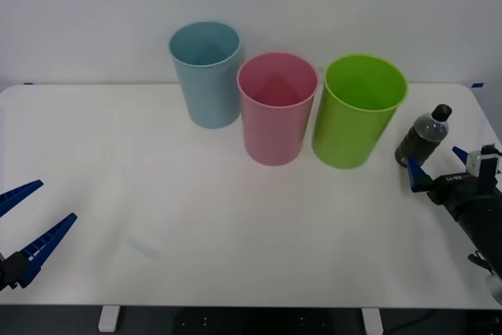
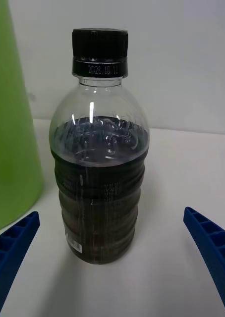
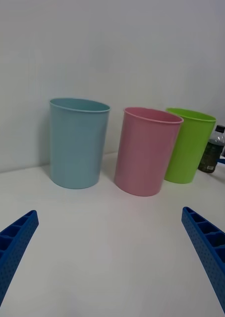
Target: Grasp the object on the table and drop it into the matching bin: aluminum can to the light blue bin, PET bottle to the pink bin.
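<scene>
A wide white table (image 1: 157,217) holds three upright bins in a row: light blue bin (image 1: 206,76), pink bin (image 1: 276,109), lime green bin (image 1: 359,111). A small PET bottle (image 1: 423,136) stands just beside the green one.

Probably lab: bare white table (image 1: 157,194)

Colours across the white surface (image 1: 157,194)

Light blue bin (image 1: 206,74), pink bin (image 1: 276,107), lime green bin (image 1: 359,111), all plain. Clear PET bottle (image 1: 423,136) with dark brown liquid, black cap stamped in pale digits. Ribbed blue fingers on left claw (image 1: 27,225) and right claw (image 1: 439,164).
</scene>
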Robot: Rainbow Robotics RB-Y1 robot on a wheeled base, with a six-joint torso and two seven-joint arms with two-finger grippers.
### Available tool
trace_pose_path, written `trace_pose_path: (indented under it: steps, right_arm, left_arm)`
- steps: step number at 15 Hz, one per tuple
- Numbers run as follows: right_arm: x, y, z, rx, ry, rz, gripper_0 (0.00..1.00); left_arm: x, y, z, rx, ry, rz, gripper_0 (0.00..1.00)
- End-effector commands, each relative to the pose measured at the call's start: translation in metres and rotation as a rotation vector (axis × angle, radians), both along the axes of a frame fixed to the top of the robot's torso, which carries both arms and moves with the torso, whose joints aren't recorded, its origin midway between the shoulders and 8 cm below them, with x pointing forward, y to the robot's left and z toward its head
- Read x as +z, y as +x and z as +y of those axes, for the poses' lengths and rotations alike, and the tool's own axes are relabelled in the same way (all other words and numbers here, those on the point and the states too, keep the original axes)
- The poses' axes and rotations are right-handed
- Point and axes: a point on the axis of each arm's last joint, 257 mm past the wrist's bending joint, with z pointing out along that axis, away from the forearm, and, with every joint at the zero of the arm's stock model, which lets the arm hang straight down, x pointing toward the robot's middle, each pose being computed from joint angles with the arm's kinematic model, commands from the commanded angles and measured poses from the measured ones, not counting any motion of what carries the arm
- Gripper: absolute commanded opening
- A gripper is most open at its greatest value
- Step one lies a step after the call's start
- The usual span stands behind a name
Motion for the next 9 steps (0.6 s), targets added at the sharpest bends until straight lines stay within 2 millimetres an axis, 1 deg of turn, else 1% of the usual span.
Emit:
trace_pose_path:
  steps: [1,3,5,9]
  right_arm:
    - [-0.003,0.014,0.002,-0.005,-0.002,0.012,1.0]
    - [-0.003,0.024,0.005,-0.007,-0.003,0.018,1.0]
    - [-0.004,0.03,0.005,-0.013,-0.005,0.022,1.0]
    - [-0.005,0.046,0.014,-0.008,-0.003,0.036,1.0]
  left_arm:
    - [0.0,0.0,0.0,0.0,0.0,0.0,1.0]
    - [0.0,0.0,0.0,0.0,0.0,0.0,1.0]
    - [0.0,0.0,0.0,0.0,0.0,0.0,1.0]
    - [0.0,0.0,0.0,0.0,0.0,0.0,1.0]
